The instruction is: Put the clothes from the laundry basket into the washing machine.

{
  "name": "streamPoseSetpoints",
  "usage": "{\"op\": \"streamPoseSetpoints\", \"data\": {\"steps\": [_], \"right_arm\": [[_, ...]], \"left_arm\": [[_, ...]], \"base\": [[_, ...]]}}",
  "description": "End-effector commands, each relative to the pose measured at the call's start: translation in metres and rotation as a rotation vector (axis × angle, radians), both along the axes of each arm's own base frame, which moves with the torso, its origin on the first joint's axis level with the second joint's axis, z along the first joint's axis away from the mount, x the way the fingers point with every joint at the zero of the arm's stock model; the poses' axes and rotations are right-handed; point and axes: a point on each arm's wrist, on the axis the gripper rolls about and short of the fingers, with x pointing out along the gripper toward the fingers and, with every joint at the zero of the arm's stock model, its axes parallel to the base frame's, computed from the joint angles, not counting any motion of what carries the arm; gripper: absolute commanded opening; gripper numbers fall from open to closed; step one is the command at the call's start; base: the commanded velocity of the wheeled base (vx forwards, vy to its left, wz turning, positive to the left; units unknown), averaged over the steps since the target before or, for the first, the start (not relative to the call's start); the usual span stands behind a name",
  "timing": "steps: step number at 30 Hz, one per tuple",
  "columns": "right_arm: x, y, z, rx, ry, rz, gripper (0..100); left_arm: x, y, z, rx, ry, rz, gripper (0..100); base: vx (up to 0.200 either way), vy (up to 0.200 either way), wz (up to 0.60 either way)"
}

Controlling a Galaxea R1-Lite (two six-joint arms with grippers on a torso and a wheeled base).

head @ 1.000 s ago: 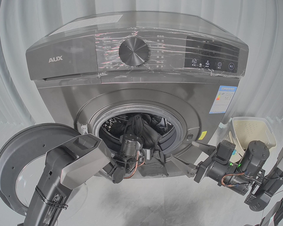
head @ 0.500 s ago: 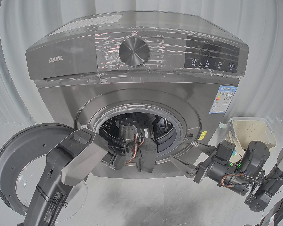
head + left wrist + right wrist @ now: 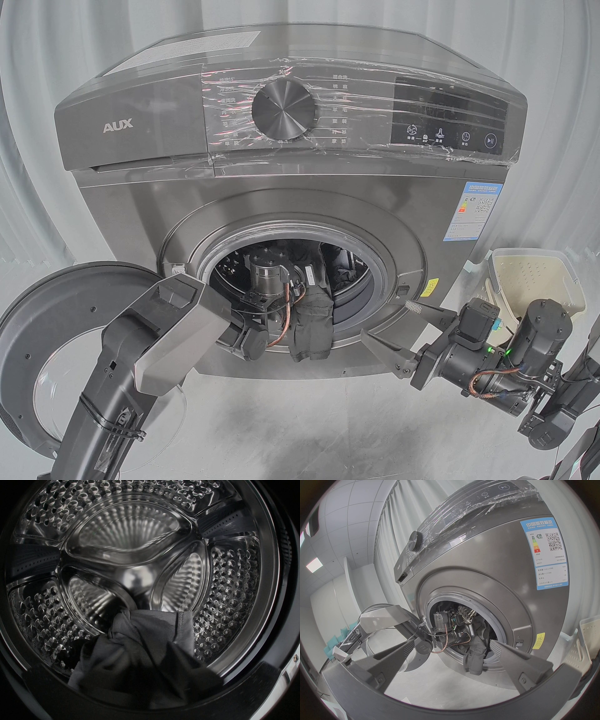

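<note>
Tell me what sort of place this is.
Probably a lab or test room staged as a laundry corner, not a home: the washing machine wears protective film on its panel, white curtains hang behind it, and an office-style tiled ceiling shows above.

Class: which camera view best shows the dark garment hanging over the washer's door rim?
Head view: the garment hangs over the rim, facing the camera. The right wrist view shows it sideways; the left wrist view, its bunched end inside.
</note>
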Motion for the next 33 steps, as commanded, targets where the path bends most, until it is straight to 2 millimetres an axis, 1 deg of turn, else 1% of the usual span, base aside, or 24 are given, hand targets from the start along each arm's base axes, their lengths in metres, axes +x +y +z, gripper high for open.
{"op": "streamPoseSetpoints", "data": {"steps": [1, 2, 3, 4, 6, 8, 11, 12, 13, 14, 15, 16, 18, 22, 30, 31, 32, 33], "right_arm": [[-0.001, -0.001, 0.0, 0.002, 0.0, -0.001, 100], [-0.001, -0.001, 0.0, 0.002, 0.0, -0.001, 100], [0.0, -0.001, 0.001, 0.005, -0.004, -0.001, 100], [-0.001, -0.001, 0.001, 0.005, -0.004, -0.001, 100], [-0.001, -0.001, 0.002, 0.008, -0.007, -0.001, 100], [-0.001, -0.002, 0.003, 0.01, -0.011, -0.002, 100], [-0.001, -0.001, 0.003, 0.01, -0.011, -0.001, 100], [-0.001, -0.001, 0.003, 0.01, -0.011, -0.001, 100], [-0.001, -0.001, 0.003, 0.009, -0.01, -0.001, 100], [-0.001, -0.001, 0.003, 0.009, -0.01, -0.001, 100], [-0.001, -0.001, 0.003, 0.009, -0.01, 0.001, 100], [-0.001, -0.001, 0.003, 0.009, -0.01, 0.001, 100], [-0.001, -0.001, 0.003, 0.009, -0.009, 0.001, 100], [-0.001, -0.001, 0.002, 0.006, -0.005, 0.002, 100], [-0.001, -0.001, 0.003, 0.01, -0.011, 0.001, 100], [-0.001, -0.001, 0.004, 0.011, -0.012, 0.002, 100], [-0.001, -0.001, 0.004, 0.011, -0.012, 0.002, 100], [-0.001, -0.001, 0.004, 0.011, -0.012, 0.001, 100]], "left_arm": [[-0.008, -0.005, 0.008, 0.0, -0.002, -0.015, 100], [-0.009, -0.004, 0.009, 0.003, 0.002, -0.015, 100], [-0.016, -0.004, 0.014, 0.011, 0.017, -0.031, 100], [-0.023, -0.007, 0.014, 0.022, 0.034, -0.052, 100], [-0.029, -0.01, 0.012, 0.034, 0.053, -0.069, 100], [-0.039, -0.014, 0.001, 0.066, 0.104, -0.115, 100], [-0.044, -0.012, -0.013, 0.105, 0.156, -0.131, 100], [-0.044, -0.012, -0.013, 0.105, 0.156, -0.131, 100], [-0.046, -0.01, -0.019, 0.119, 0.182, -0.136, 100], [-0.046, -0.01, -0.019, 0.119, 0.182, -0.136, 100], [-0.051, -0.008, -0.034, 0.144, 0.224, -0.15, 100], [-0.051, -0.008, -0.035, 0.145, 0.227, -0.15, 100], [-0.05, -0.008, -0.046, 0.158, 0.242, -0.147, 100], [-0.044, -0.005, -0.056, 0.19, 0.237, -0.141, 100], [-0.038, -0.003, -0.062, 0.2, 0.241, -0.14, 100], [-0.037, -0.002, -0.066, 0.212, 0.246, -0.139, 100], [-0.037, -0.002, -0.066, 0.212, 0.246, -0.139, 100], [-0.035, 0.0, -0.068, 0.217, 0.238, -0.135, 0]], "base": [[0.0, 0.0, 0.0], [0.0, 0.0, 0.0], [0.0, 0.0, 0.0], [0.0, 0.0, 0.0], [0.0, 0.0, 0.0], [0.0, 0.0, 0.0], [0.0, 0.0, 0.0], [0.0, 0.0, 0.0], [0.0, 0.0, 0.0], [0.0, 0.0, 0.0], [0.0, 0.0, 0.0], [0.0, 0.0, 0.0], [0.0, 0.0, 0.0], [0.0, 0.0, 0.0], [0.0, 0.0, 0.0], [0.0, 0.0, 0.0], [0.0, 0.0, 0.0], [0.0, 0.0, 0.0]]}}
